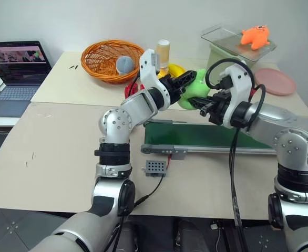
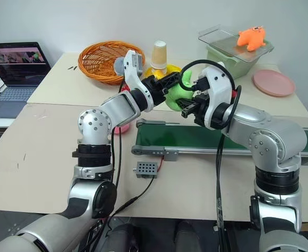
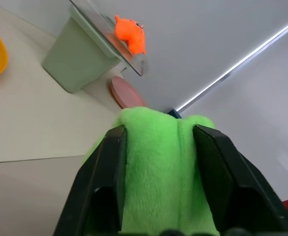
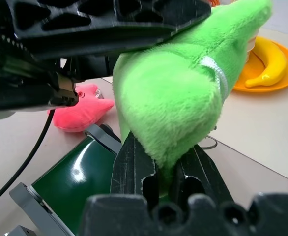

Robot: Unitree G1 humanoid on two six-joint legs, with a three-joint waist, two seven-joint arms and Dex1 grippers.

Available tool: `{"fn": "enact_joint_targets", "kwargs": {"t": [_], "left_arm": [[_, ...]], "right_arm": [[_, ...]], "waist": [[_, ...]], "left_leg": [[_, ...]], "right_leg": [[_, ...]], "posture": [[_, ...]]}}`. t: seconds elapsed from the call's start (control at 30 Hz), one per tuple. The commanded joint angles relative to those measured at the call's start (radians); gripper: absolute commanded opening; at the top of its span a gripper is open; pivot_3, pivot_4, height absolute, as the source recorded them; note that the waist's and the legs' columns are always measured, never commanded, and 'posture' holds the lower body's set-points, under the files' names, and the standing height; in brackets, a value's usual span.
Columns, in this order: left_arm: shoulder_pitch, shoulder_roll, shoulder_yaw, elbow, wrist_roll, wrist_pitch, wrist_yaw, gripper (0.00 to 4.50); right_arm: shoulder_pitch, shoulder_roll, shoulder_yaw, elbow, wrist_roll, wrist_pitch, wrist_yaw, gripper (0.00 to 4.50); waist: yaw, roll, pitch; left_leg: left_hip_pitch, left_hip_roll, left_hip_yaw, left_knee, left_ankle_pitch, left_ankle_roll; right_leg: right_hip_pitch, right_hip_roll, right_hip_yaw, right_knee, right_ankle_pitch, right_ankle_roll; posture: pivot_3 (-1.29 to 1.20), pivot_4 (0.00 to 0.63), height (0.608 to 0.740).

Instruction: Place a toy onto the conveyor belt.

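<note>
A bright green plush toy (image 1: pixel 197 93) hangs in the air just beyond the far edge of the conveyor belt (image 1: pixel 206 137), a dark green strip in a grey frame. My left gripper (image 1: pixel 188 84) reaches in from the left. Its two black fingers (image 3: pixel 107 167) flank the toy's upper part and the plush fills the gap between them. My right gripper (image 4: pixel 166 162) comes from the right and is shut on the toy's lower tip (image 4: pixel 168 162). Both grippers meet at the toy above the belt's left half.
A small grey perforated box (image 1: pixel 155 168) lies in front of the belt. Beside the belt's left end is a pink plush. Behind the belt are a banana on an orange plate (image 4: pixel 269 69), a wicker basket (image 1: pixel 112 60), a cup (image 1: pixel 163 52), a pink plate (image 1: pixel 275 81) and an orange toy (image 1: pixel 255 35) on a lidded box. A laptop (image 1: pixel 17 73) sits far left.
</note>
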Motion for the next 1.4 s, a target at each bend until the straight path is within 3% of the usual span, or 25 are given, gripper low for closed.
{"fn": "enact_joint_targets", "kwargs": {"t": [0.03,0.17,0.3,0.47,0.63,1.0,1.17,1.4], "left_arm": [[-0.089,0.021,0.076,-0.025,-0.105,0.010,0.033,2.09],[-0.129,0.122,0.125,-0.010,-0.144,0.047,0.053,2.09],[-0.095,0.357,0.051,-0.046,-0.132,0.220,-0.074,2.09],[0.009,0.677,-0.144,-0.181,-0.120,0.382,-0.400,2.09],[0.077,0.893,-0.303,-0.315,-0.074,0.360,-0.703,2.09],[0.060,1.013,-0.355,-0.377,0.000,0.322,-0.949,2.09],[0.067,1.045,-0.358,-0.374,0.072,0.251,-1.005,2.09],[0.135,1.036,-0.313,-0.369,0.173,0.040,-1.065,2.09]], "right_arm": [[-0.022,-0.010,-0.031,-0.032,-0.012,-0.009,0.009,0.00],[-0.020,-0.060,0.001,-0.044,-0.056,-0.031,0.048,0.00],[-0.014,-0.254,0.139,-0.102,-0.221,-0.206,0.226,0.00],[0.008,-0.442,0.277,-0.120,-0.449,-0.495,0.441,0.00],[-0.011,-0.479,0.357,-0.035,-0.692,-0.848,0.550,0.00],[0.014,-0.406,0.418,0.207,-1.071,-1.405,0.527,0.00],[0.048,-0.353,0.414,0.265,-1.136,-1.507,0.515,0.00],[0.105,-0.298,0.391,0.288,-1.155,-1.507,0.519,0.00]], "waist": [[0.000,0.000,0.000],[0.000,0.000,0.000],[-0.007,0.000,0.000],[-0.018,0.001,0.000],[-0.020,0.001,0.000],[-0.024,0.001,0.001],[-0.023,0.001,0.001],[-0.023,0.001,0.001]], "left_leg": [[0.000,0.000,0.000,0.000,0.000,0.000],[0.000,0.000,0.000,-0.001,0.000,-0.001],[0.000,0.000,0.000,-0.002,0.002,-0.003],[0.002,0.000,0.001,-0.006,0.003,-0.006],[0.002,-0.001,0.002,-0.008,0.005,-0.010],[0.002,-0.001,0.002,-0.010,0.007,-0.012],[0.002,-0.001,0.002,-0.011,0.007,-0.013],[0.002,-0.001,0.002,-0.010,0.008,-0.013]], "right_leg": [[0.000,0.000,0.000,0.000,0.000,0.000],[0.000,0.000,0.000,-0.001,0.000,0.000],[0.000,0.000,0.000,-0.002,0.000,0.000],[-0.001,0.000,-0.001,-0.001,-0.002,0.002],[-0.002,0.000,0.000,0.000,-0.004,0.001],[-0.004,0.000,0.000,0.004,-0.008,-0.002],[-0.005,0.000,0.000,0.004,-0.009,-0.001],[-0.005,0.000,0.000,0.004,-0.009,-0.002]], "posture": [[0.00,0.150,0.739],[0.00,0.150,0.739],[0.00,0.150,0.739],[0.00,0.150,0.739],[0.00,0.150,0.739],[0.00,0.150,0.739],[0.00,0.150,0.739],[0.00,0.150,0.739]]}}
